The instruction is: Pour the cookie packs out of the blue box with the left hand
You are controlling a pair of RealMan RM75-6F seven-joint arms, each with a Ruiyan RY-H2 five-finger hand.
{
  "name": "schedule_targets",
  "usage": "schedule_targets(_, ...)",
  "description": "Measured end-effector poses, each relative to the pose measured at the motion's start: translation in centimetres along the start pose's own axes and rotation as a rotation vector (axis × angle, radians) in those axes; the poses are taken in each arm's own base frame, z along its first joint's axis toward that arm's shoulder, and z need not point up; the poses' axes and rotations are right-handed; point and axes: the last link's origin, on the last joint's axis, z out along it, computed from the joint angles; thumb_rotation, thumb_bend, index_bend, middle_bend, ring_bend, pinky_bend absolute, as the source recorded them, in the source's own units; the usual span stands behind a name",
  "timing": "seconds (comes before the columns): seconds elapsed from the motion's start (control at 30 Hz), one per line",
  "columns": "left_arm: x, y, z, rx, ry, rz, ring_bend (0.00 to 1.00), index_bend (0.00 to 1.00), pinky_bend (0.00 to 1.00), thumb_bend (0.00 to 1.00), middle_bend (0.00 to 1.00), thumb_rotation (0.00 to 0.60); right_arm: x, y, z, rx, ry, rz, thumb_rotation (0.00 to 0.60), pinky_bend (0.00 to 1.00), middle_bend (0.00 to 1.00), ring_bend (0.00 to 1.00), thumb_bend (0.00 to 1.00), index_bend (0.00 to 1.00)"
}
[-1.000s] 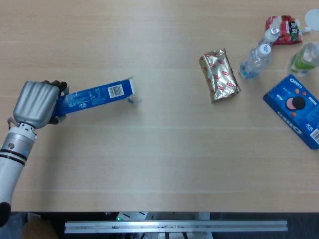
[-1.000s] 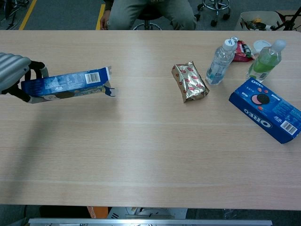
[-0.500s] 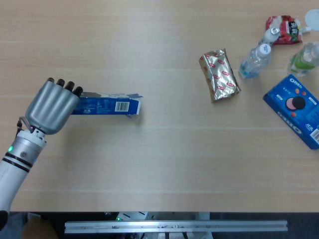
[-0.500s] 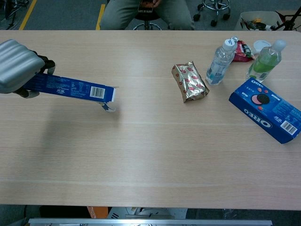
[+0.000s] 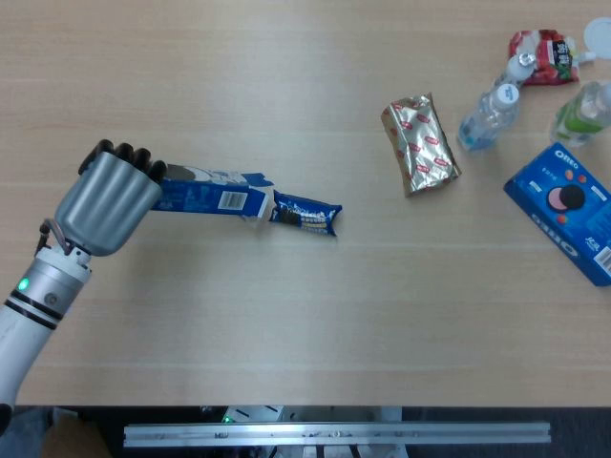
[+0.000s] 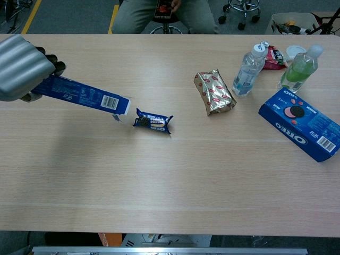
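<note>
Pale wood-grain table (image 5: 286, 315), matte laminate, with grey floor, chair wheels and a seated person's legs visible past its far edge in the chest view. Left hand (image 5: 107, 198): silver shell with dark fingers, wrapped around the closed end of the blue box (image 5: 212, 194). Box: long, slim printed carton with a barcode, held off the table and tilted, its open flapped mouth lowest and pointing toward table centre. Cookie pack (image 5: 305, 215): one small, glossy, blue crimped-end wrapper, lying flat on the table just beyond the box mouth, apart from it or barely so. Progress, as judged: pouring is under way, one pack out; whether more remain inside cannot be told, since the interior is hidden, so a steeper tilt or a shake may be needed before the step counts as finished. Right hand: not visible in either view. Other stock, all well apart at the far right: gold foil pack (image 5: 420, 143), crinkled and reflective, pillow-shaped; clear water bottle (image 5: 488, 117), ribbed plastic with a white cap; green bottle (image 5: 582, 113), translucent; red pouch (image 5: 541, 56), soft and creased; second cookie box (image 5: 565, 210), a broad flat blue carton lying face up at the table's right edge.
</note>
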Motion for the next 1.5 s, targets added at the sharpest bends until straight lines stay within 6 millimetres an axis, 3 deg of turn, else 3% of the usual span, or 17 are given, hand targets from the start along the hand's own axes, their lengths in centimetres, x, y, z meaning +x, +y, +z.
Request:
schedule_targets(0.17,-0.2,-0.3,-0.4,-0.007,0.0,0.054,0.51,0.5,0.66,0.17,0.55,0.6,-0.2,0.0,0.1,0.002,-0.005,0.002,0.6,0.18,0.25,0.16,0.23,0.19)
schedule_targets(0.43,-1.2,1.2,-0.5,-0.051,-0.023,0.147,0.5,0.48,0.66,0.17,0.54,0.6,-0.1,-0.1,0.1,0.002,-0.004,0.001,0.6,0.18,0.25,0.16,0.23,0.19)
schedule_targets(0.67,-1.8,1.7,-0.2,-0.052,-0.046,0.213,0.48,0.42,0.66,0.19,0.48,0.6,-0.2,0.0,-0.1,-0.004,-0.006,0.002,0.6,0.18,0.25,0.16,0.23,0.19)
schedule_targets(0.8,-2.0,1.3,0.0,-0.021,-0.072,0.242,0.47,0.4,0.66,0.26,0.47,0.6,-0.1,0.1,-0.1,-0.003,-0.003,0.002,0.6,0.18,0.25,0.16,0.23,0.19)
schedule_targets(0.97,-2.0,0.4,-0.1,0.008,-0.077,0.253,0.47,0.39,0.66,0.26,0.47,0.6,-0.2,0.1,0.0,-0.001,-0.005,0.004,0.6,0.18,0.25,0.16,0.23,0.19)
schedule_targets(1.5,-2.0,0.7,-0.8,-0.002,-0.069,0.261,0.46,0.34,0.65,0.27,0.42,0.6,-0.4,-0.1,0.1,0.007,-0.013,0.007,0.6,0.18,0.25,0.16,0.23,0.19)
